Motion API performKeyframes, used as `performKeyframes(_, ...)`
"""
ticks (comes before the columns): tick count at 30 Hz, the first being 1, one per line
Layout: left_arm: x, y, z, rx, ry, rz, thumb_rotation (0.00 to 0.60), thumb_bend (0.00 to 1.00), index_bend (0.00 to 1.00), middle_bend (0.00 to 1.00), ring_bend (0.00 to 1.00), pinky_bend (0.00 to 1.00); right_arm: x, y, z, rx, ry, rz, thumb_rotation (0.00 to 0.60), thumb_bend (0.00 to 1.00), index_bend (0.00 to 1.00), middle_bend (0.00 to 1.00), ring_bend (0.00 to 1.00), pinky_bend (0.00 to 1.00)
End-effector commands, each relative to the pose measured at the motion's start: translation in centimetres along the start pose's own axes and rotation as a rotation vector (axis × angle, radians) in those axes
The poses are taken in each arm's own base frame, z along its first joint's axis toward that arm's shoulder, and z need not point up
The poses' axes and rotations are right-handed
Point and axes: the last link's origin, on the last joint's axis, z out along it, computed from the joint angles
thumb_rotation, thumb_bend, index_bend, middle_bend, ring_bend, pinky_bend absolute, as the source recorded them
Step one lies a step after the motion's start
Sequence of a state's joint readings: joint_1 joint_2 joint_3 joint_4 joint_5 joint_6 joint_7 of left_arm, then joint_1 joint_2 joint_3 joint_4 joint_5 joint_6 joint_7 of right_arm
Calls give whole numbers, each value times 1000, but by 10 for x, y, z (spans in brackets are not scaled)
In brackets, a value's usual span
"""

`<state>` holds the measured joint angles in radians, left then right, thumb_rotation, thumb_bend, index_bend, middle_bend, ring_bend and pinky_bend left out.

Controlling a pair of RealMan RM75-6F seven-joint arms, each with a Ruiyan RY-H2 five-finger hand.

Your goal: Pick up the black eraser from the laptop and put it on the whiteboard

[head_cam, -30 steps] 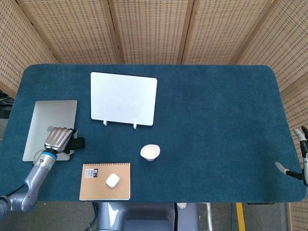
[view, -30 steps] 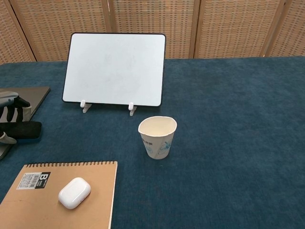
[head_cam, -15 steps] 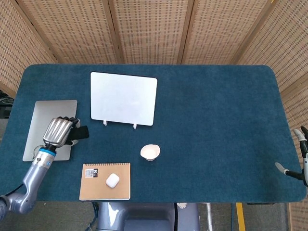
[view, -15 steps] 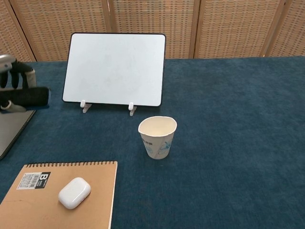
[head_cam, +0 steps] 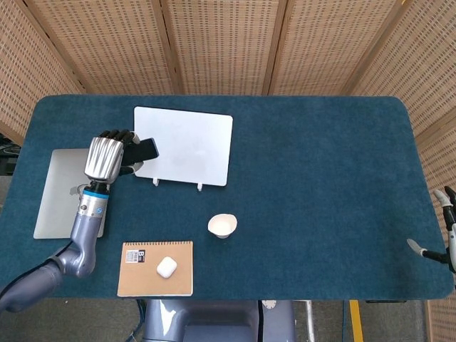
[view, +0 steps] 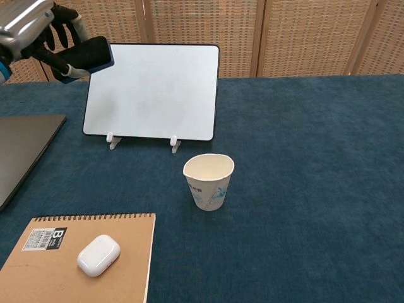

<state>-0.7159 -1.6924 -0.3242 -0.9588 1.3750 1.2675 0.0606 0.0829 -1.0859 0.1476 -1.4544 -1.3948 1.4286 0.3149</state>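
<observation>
My left hand [head_cam: 108,157] [view: 33,26] is raised high above the table and grips the black eraser [head_cam: 146,150] [view: 88,55]. The eraser hangs over the left edge of the white whiteboard [head_cam: 184,145] [view: 153,91], which stands tilted on two small white feet. Whether eraser and board touch cannot be told. The closed silver laptop [head_cam: 68,191] [view: 22,148] lies to the left, with nothing on its lid. My right hand [head_cam: 443,229] shows only at the far right edge of the head view, fingers apart and holding nothing.
A white paper cup [head_cam: 222,226] [view: 209,181] stands in front of the whiteboard. A brown spiral notebook [head_cam: 157,268] [view: 79,261] lies near the front edge with a white earbud case [head_cam: 167,267] [view: 99,255] on it. Wicker screens close off the back.
My left hand has lifted the eraser off the laptop and carried it up and to the right, to the whiteboard's left edge. The right hand has stayed put.
</observation>
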Motion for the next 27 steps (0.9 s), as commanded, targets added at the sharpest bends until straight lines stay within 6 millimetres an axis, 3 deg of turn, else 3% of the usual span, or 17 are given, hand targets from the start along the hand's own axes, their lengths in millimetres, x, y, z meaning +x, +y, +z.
performKeyframes(1, -20, 10, 13, 33, -24, -28, 600, 92, 532, 526, 481, 514, -1, 2, 2, -7, -5, 2, 600, 0, 0, 0, 0, 0)
performKeyframes(7, -55, 12, 16, 91, -92, -31, 600, 96, 536, 527, 481, 514, -4, 5, 7, -23, -22, 3, 600, 0, 0, 0, 0, 0)
performKeyframes(20, -74, 21, 22, 117, -88, 15, 600, 92, 532, 520, 472, 514, -5, 8, 11, -34, -36, 12, 600, 0, 0, 0, 0, 0)
performKeyframes(22, -76, 23, 22, 120, -89, 16, 600, 85, 464, 428, 385, 472, -5, 9, 11, -35, -35, 13, 600, 0, 0, 0, 0, 0)
performKeyframes(24, -80, 25, 21, 125, -100, 20, 600, 64, 209, 143, 128, 273, -5, 9, 11, -37, -37, 16, 600, 0, 0, 0, 0, 0)
performKeyframes(26, -84, 25, 20, 125, -126, 27, 600, 43, 31, 4, 3, 99, -5, 9, 12, -38, -37, 17, 600, 0, 0, 0, 0, 0)
performKeyframes(27, -85, 25, 20, 128, -132, 25, 600, 37, 4, 0, 0, 56, -5, 9, 12, -37, -37, 18, 600, 0, 0, 0, 0, 0)
